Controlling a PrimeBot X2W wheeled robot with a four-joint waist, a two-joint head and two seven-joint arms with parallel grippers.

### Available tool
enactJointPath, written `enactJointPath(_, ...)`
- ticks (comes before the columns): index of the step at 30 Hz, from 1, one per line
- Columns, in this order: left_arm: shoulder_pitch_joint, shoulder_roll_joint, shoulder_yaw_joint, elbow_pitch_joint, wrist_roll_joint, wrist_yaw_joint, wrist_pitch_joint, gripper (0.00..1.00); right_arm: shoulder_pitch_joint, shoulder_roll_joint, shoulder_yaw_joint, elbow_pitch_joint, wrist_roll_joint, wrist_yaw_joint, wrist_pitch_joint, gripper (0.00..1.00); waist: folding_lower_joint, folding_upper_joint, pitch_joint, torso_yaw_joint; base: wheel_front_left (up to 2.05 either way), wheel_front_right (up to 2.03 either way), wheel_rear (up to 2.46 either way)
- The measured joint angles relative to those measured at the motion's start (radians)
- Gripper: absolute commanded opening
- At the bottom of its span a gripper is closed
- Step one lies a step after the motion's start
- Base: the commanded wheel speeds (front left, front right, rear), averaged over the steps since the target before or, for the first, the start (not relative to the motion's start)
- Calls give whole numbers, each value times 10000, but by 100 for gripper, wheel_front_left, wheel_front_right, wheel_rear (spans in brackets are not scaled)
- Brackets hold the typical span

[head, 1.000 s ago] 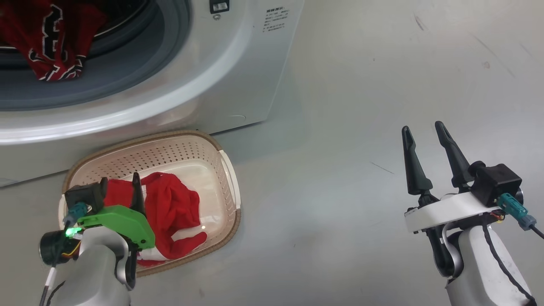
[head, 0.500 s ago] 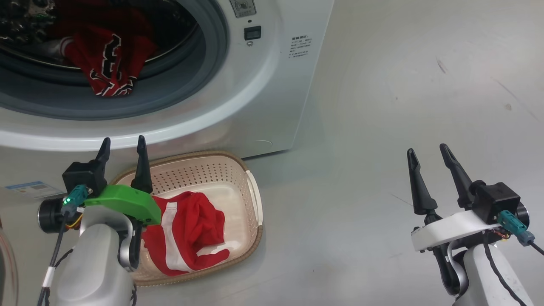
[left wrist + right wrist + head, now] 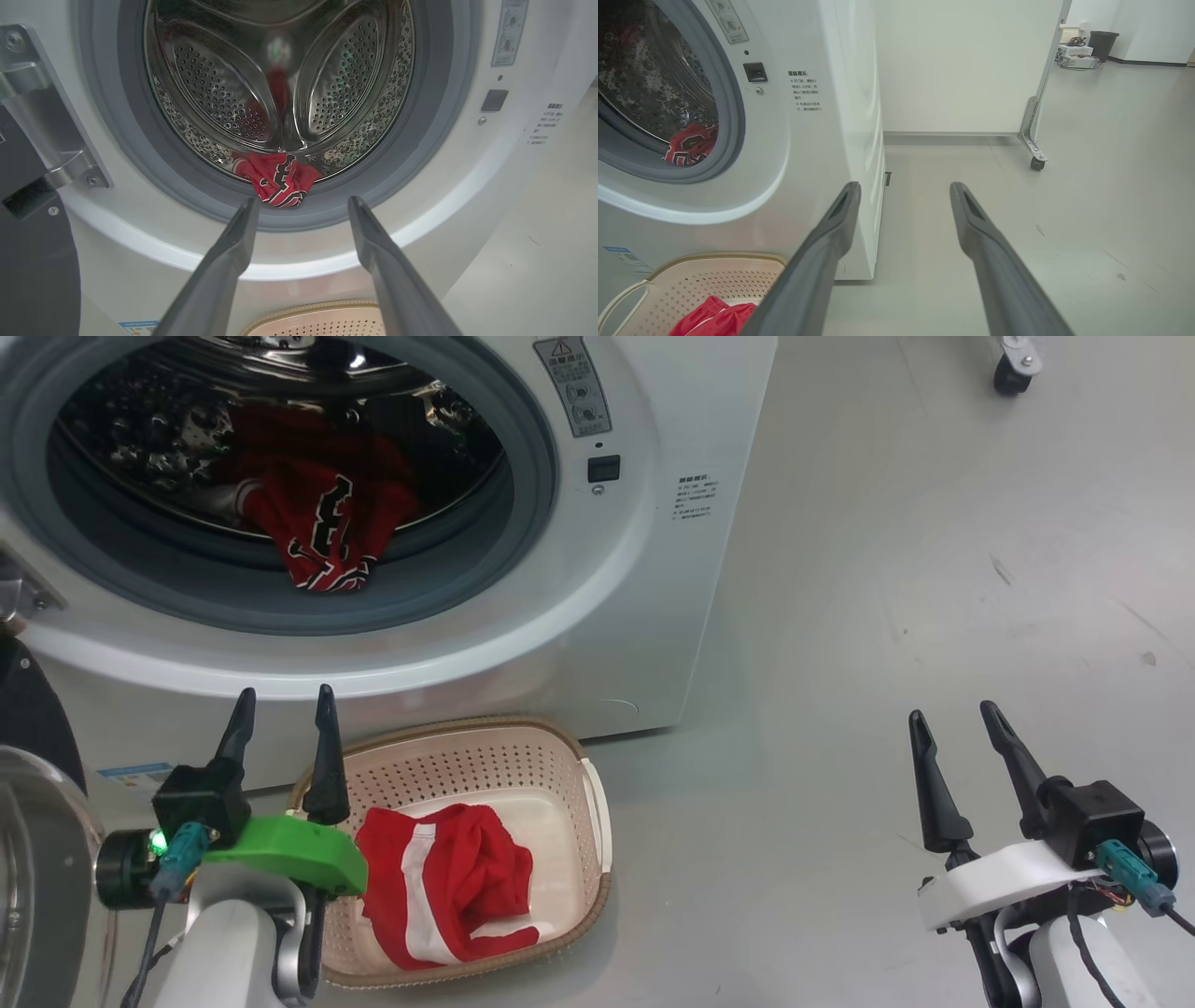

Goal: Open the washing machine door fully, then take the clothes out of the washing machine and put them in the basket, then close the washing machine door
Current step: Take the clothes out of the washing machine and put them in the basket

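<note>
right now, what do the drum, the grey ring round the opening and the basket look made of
Drum: seemingly polished steel, mirror-bright, punched with holes.
Grey ring: matte, probably rubber, no shine.
Basket: cream plastic, moulded with rows of holes; its brown rim looks woven, likely moulded too.

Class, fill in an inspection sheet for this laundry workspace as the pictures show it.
Surface: grey floor, faint scuff marks.
Job's things: washing machine with its door swung open; red jersey at the drum's lip; red-and-white garment in the basket.
Clutter: dark bin and boxes in a far corner.
Grippers: left gripper open, empty, facing the drum; right gripper open, empty, above bare floor.
Cables: plugged leads at both wrists.
Surroundings: white panel on a castor.
</note>
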Motion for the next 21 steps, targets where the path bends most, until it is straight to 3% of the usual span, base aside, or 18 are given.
enactJointPath(21, 2013, -6, -207, -1778, 90, 265, 0, 100, 901, -2, 69, -234, -226, -259, 0, 100, 0, 0, -968, 401, 0, 0, 0)
